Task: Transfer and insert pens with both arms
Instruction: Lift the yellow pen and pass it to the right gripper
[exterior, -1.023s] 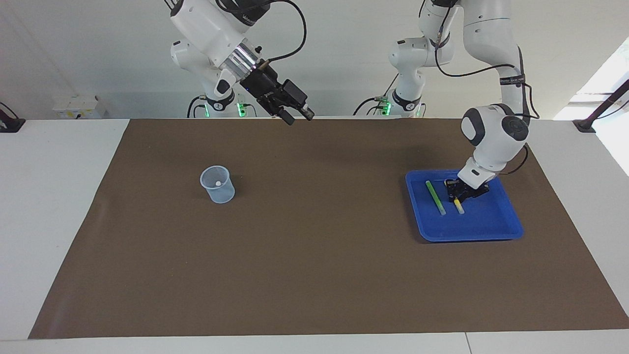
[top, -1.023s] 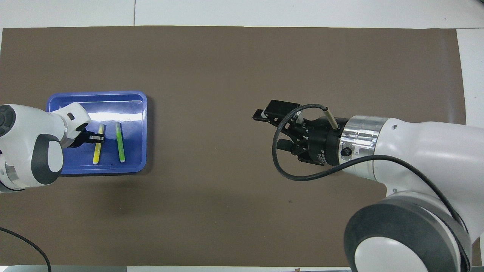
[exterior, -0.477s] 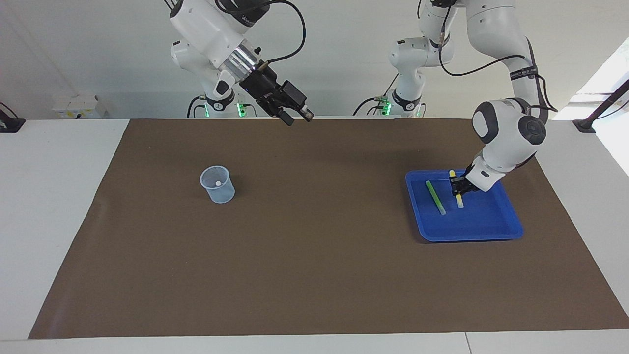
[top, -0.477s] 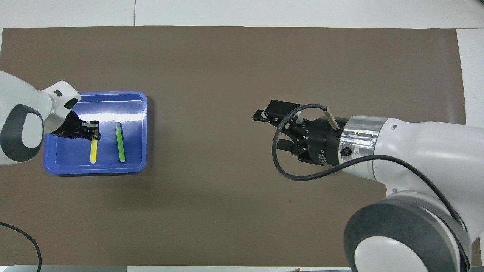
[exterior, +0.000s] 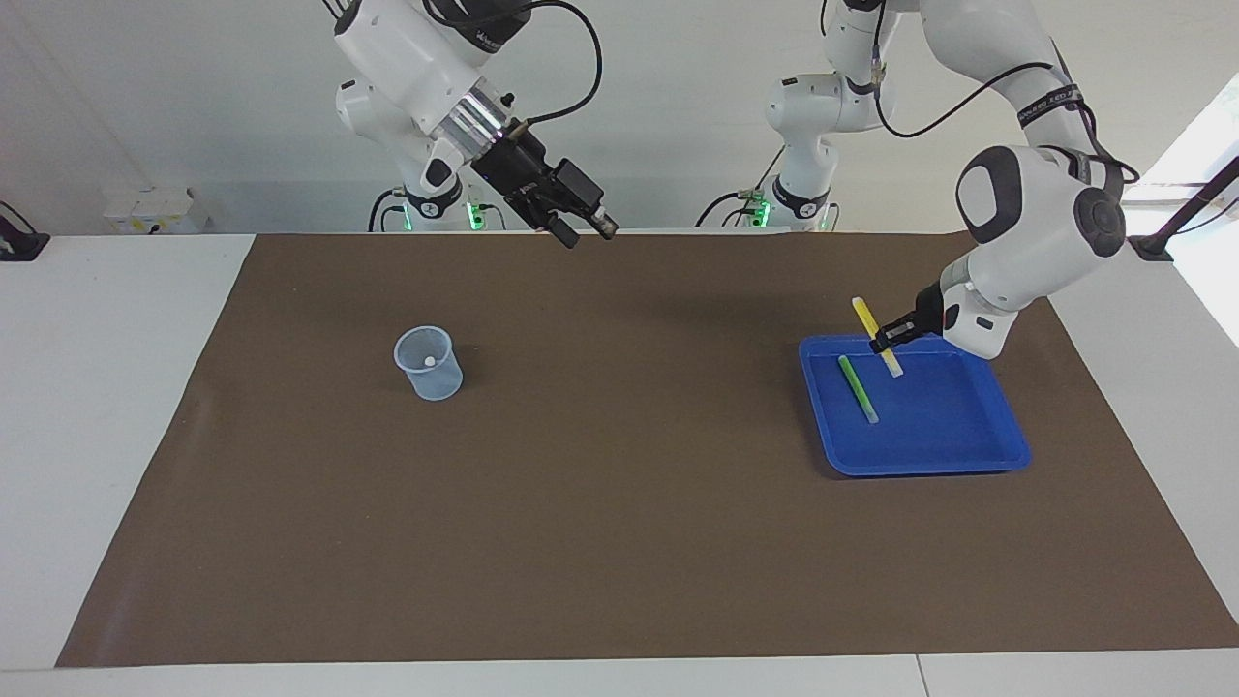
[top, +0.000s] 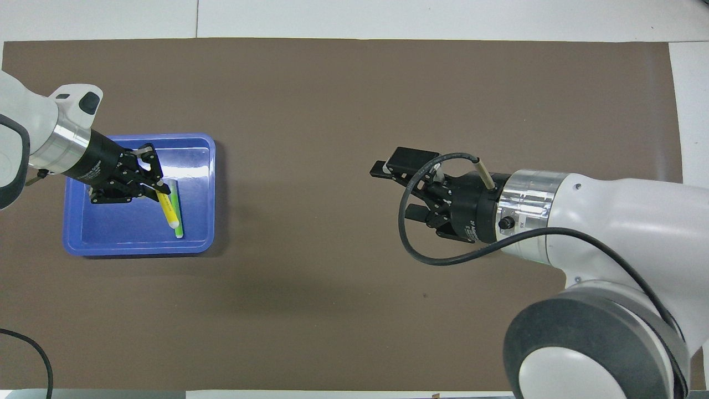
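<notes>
My left gripper (exterior: 884,341) is shut on the yellow pen (exterior: 861,312) and holds it tilted in the air over the blue tray (exterior: 953,431), at the side toward the mat's middle. It also shows in the overhead view (top: 158,188), with the yellow pen (top: 169,213) partly covering the green pen (top: 174,191). The green pen (exterior: 858,387) lies flat in the tray (top: 111,233). My right gripper (exterior: 587,232) is open and empty, raised over the mat's middle. No purple pen body shows.
A clear plastic cup (exterior: 427,363) stands on the brown mat (exterior: 619,503) toward the right arm's end of the table, with a small whitish end showing inside it. The right arm hides the cup in the overhead view.
My left gripper has lifted the yellow pen off the tray floor and tilted it, moving toward the mat's middle. The right arm has barely moved.
</notes>
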Controlling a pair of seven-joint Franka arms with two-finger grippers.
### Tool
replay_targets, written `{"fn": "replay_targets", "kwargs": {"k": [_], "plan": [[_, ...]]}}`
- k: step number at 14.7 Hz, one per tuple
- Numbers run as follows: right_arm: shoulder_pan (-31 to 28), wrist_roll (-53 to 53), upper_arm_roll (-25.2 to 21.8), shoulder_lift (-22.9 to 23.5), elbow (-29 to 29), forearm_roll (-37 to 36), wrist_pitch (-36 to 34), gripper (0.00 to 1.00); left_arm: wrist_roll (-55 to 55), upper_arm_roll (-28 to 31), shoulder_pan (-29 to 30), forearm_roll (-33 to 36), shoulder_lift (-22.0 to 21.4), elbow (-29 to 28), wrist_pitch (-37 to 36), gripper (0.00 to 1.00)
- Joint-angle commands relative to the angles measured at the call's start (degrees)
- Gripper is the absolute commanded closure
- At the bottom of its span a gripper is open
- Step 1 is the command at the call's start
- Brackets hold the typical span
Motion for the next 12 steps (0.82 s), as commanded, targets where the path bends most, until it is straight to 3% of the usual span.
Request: {"fn": "replay_targets", "kwargs": {"k": [1, 7, 12], "plan": [[1.2, 1.62, 0.04, -0.36, -0.75, 1.56, 2.67, 0.0, -15.42, 0.66, -3.07, -4.83, -3.55, -0.68, -1.22, 1.0], [7.61, 1.37, 0.13, 2.28, -1.64, 1.47, 12.08, 0.0, -37.15, 0.66, -7.65, -16.52, -6.72, -2.79, -0.08, 1.0], [12.1, 1.19, 0.13, 4.92, -1.02, 1.04, 16.22, 0.0, -45.26, 0.66, -14.14, -17.94, -10.4, -8.75, 8.08, 1.0]]}}
